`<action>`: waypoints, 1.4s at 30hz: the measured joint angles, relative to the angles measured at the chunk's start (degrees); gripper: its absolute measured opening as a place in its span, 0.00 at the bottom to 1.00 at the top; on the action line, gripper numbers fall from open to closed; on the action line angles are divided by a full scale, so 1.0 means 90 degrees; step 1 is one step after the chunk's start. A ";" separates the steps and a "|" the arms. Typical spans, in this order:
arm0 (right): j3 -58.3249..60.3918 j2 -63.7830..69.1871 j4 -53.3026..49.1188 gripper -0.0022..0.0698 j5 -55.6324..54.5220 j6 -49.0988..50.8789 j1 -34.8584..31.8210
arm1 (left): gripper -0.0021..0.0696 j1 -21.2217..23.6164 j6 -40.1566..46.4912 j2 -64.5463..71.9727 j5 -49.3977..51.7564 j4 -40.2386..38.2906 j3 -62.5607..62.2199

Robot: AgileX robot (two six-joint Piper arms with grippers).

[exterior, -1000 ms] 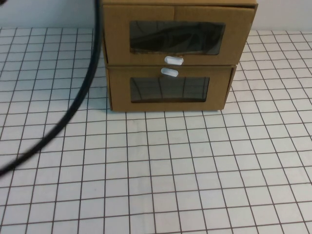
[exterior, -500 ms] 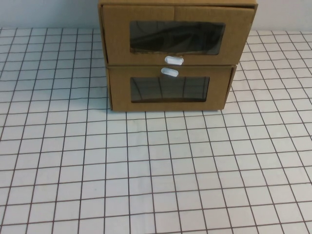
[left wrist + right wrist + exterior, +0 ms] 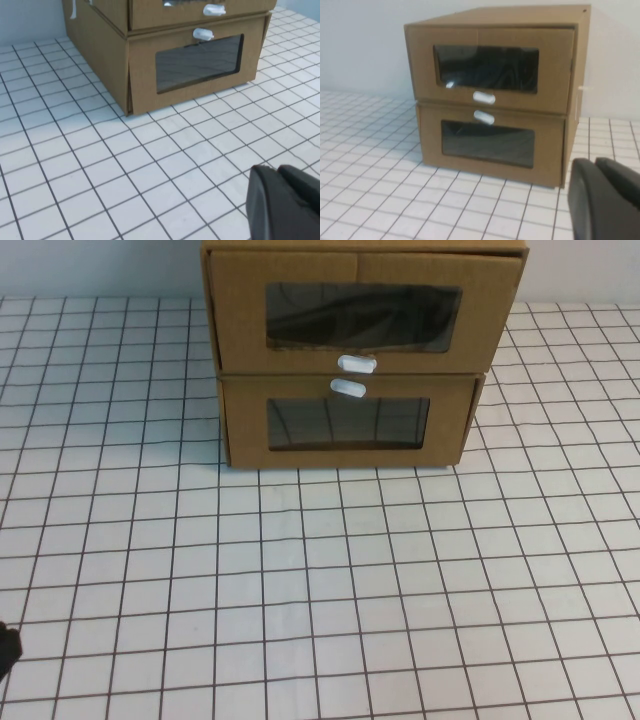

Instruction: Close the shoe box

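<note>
From the high view, the shoe box (image 3: pixel 365 315) sits at the far side of the table (image 3: pixel 300 590), stacked on a second cardboard box (image 3: pixel 345 425). Its white tab (image 3: pixel 357 364) hangs just below its window. Its front looks almost flush with its shell, so I judge any remaining push is short. Neither of my grippers shows here. There is only a dark sliver at the near left edge (image 3: pixel 5 650), probably my left arm.

In the left wrist view, my left gripper (image 3: pixel 282 200) hangs low over the tiles, well apart from the boxes. I cannot tell whether it is apart or together. Only the shoe box's lower edge and tab show, above the bottom box.

In the right wrist view, my right gripper (image 3: pixel 605 197) faces both fronts squarely from a distance, and again I cannot tell its state. To do the push well, I would press on the bare cardboard beside the window, not on the plastic. I would push straight and level so the stack does not slide back.
</note>
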 joint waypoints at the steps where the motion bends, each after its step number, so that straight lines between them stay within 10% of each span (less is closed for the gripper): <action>1: 0.0032 0.0000 0.0000 0.01 0.0068 0.0000 0.0000 | 0.02 0.0000 0.0000 -0.0005 0.0000 0.0001 0.0025; 31: 0.0442 0.0000 -0.0024 0.01 0.1257 0.0000 0.0000 | 0.02 0.0000 0.0000 -0.0015 -0.0053 0.0026 0.0225; 42: 0.0442 0.0000 -0.0024 0.01 0.1267 0.0000 0.0000 | 0.02 0.0000 -0.0766 -0.0015 -0.1765 0.1511 0.1480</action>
